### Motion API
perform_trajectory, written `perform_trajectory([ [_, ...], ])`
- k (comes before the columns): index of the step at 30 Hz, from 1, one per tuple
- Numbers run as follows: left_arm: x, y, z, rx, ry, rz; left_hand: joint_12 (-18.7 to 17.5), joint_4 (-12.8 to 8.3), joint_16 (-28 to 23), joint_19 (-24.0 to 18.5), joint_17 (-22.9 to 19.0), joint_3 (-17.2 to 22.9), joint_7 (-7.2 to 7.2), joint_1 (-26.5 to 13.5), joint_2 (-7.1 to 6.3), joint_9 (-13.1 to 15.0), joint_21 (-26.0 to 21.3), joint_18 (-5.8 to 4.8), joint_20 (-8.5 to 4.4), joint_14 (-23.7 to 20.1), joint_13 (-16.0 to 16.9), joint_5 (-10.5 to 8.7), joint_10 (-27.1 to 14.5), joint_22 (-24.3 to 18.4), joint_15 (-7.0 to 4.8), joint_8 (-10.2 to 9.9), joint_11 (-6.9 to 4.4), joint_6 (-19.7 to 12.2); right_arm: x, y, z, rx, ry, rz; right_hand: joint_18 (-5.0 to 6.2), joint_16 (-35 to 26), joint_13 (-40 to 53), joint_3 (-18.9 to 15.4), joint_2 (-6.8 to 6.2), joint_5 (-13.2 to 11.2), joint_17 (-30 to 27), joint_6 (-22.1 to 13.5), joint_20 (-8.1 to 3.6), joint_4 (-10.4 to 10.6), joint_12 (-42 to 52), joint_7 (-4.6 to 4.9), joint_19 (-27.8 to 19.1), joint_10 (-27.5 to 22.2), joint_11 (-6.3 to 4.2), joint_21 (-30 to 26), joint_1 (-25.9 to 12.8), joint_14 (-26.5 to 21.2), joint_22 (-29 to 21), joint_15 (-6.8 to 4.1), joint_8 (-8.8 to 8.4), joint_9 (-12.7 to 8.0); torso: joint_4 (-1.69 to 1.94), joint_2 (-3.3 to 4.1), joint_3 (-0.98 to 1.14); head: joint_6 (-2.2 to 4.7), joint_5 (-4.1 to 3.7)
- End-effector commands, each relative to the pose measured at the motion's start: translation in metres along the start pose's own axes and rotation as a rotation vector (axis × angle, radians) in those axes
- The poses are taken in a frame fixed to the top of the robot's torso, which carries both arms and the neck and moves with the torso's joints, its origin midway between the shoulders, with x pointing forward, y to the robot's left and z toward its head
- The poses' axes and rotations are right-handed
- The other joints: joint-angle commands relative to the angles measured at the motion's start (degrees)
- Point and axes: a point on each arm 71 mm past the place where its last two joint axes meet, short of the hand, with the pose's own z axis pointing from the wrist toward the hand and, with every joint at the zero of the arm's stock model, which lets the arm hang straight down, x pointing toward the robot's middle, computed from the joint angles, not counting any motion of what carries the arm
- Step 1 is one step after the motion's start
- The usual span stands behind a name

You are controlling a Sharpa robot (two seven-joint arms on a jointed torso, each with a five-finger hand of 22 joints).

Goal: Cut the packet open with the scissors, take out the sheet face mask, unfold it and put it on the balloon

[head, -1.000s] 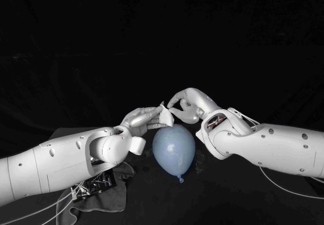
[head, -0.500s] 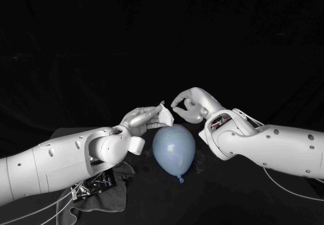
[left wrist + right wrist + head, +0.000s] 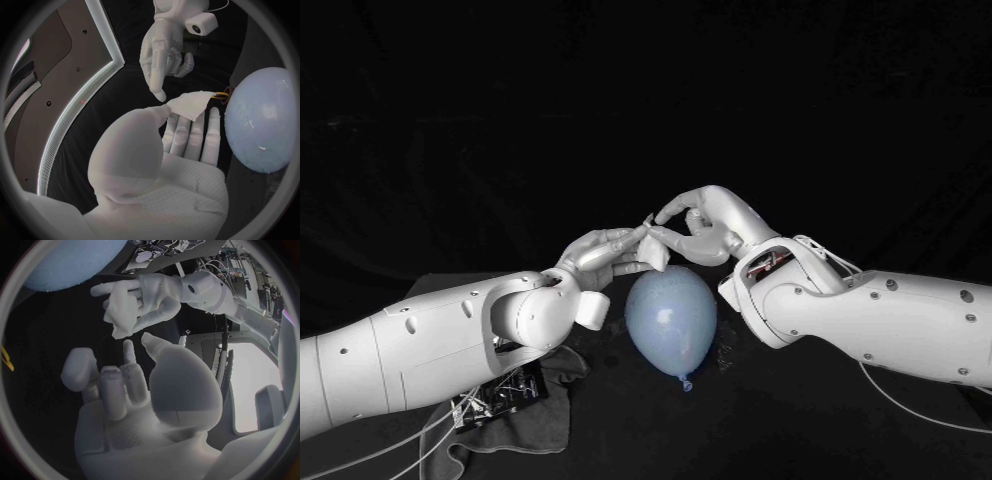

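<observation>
Black table (image 3: 776,430): left hand (image 3: 606,255) grips the folded mask (image 3: 651,244) over the balloon (image 3: 671,308); right hand (image 3: 704,225), empty and nearly closed, seeks an edge, likely to unfold it.

bg: black drape backdrop (image 3: 646,100) | furn: black table (image 3: 790,430) | light: dim, dark overall

Pale blue inflated balloon (image 3: 671,312), folded white mask (image 3: 651,243) near its rounded end

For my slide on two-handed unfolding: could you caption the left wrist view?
Left hand holds the folded sheet mask beside the balloon, right hand extending a fingertip toward it.
</observation>
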Motion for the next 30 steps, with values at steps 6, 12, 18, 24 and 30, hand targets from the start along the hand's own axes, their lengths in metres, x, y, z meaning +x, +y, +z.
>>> perform_trajectory([
  [6, 0.0020, -0.0014, 0.0009, 0.013, -0.001, -0.008, 0.31, -0.36, 0.73, 0.47, 0.41, -0.99, -0.37, 0.52, -0.47, 0.29, 0.29, -0.02, 0.14, -0.44, 0.01, 0.07, 0.25, 0.06, -0.21, 0.49, -0.41, 0.48, 0.0043, -0.0040, 0.0062, 0.018, 0.027, -0.021, 0.27, -0.19, 8.34, -0.77, -0.27, 0.04, 13.37, -0.29, 0.15, 0.27, -1.14, 0.09, -0.83, 1.31, 0.49, -0.93, 0.21, 5.07, 7.65, 0.48, -0.50, -0.18, 0.05, 0.05, -0.04, 0.05, -0.08],
  [12, 0.0015, -0.0016, 0.0006, 0.014, -0.003, -0.008, 0.31, -0.08, 0.99, 0.49, 0.59, -1.27, -0.38, 0.34, -0.17, 0.27, 0.27, -0.01, 0.15, -0.60, -0.02, 0.08, 0.26, 0.04, -0.22, 0.51, -0.41, 0.56, 0.0053, -0.0081, 0.0081, 0.047, 0.038, -0.031, 0.34, -0.22, 8.21, -1.01, 0.12, 0.02, 13.28, 0.09, 0.26, 0.24, -1.32, 0.00, -0.99, 1.17, 0.44, -1.13, 1.29, 5.02, 7.60, 0.48, -0.55, -0.22, 0.02, -0.01, -0.02, -0.02, -0.05],
  [18, 0.0014, -0.0016, 0.0004, 0.013, -0.002, -0.008, 0.27, 0.29, 1.23, 0.50, 0.77, -1.45, -0.39, 0.19, 0.21, 0.20, 0.25, 0.01, 0.15, -0.81, -0.04, 0.07, 0.22, 0.02, -0.22, 0.45, -0.40, 0.52, 0.0081, -0.0071, 0.0076, 0.047, 0.061, -0.034, 0.33, -0.17, 8.36, -1.44, 0.49, -0.06, 13.47, 1.27, 0.23, 0.19, -1.16, -0.39, -0.85, 1.28, 0.14, -0.89, 2.48, 5.12, 7.68, 0.28, -0.13, -0.08, -0.01, -0.04, 0.02, -0.04, 0.00],
  [24, 0.0018, -0.0014, 0.0005, 0.011, 0.000, -0.009, 0.14, 0.62, 1.46, 0.47, 0.97, -1.45, -0.41, 0.29, 0.81, 0.07, 0.19, 0.00, 0.16, -1.25, -0.10, 0.08, -0.01, -0.01, -0.18, 0.27, -0.37, 0.36, 0.0109, -0.0048, 0.0054, 0.039, 0.075, -0.027, 0.28, -0.11, 8.59, -1.71, 0.72, -0.09, 13.66, 1.82, 0.14, 0.32, -0.89, -0.60, -0.67, 1.47, -0.05, -0.59, 2.81, 5.22, 7.78, 0.14, 0.09, 0.00, -0.02, 0.01, 0.03, -0.05, -0.05],
  [30, 0.0027, -0.0010, 0.0006, 0.008, 0.005, -0.011, 0.09, 0.67, 1.53, 0.44, 1.03, -1.41, -0.38, 0.38, 0.98, 0.02, 0.16, -0.01, 0.16, -1.41, -0.11, 0.09, -0.10, -0.02, -0.15, 0.20, -0.34, 0.27, 0.0121, -0.0039, 0.0053, 0.035, 0.076, -0.023, 0.25, -0.08, 8.68, -1.79, 0.78, -0.09, 13.77, 1.92, 0.11, 0.39, -0.78, -0.63, -0.59, 1.54, -0.08, -0.47, 2.82, 5.28, 7.81, 0.11, 0.13, 0.01, 0.03, 0.03, 0.01, -0.06, -0.07],
])
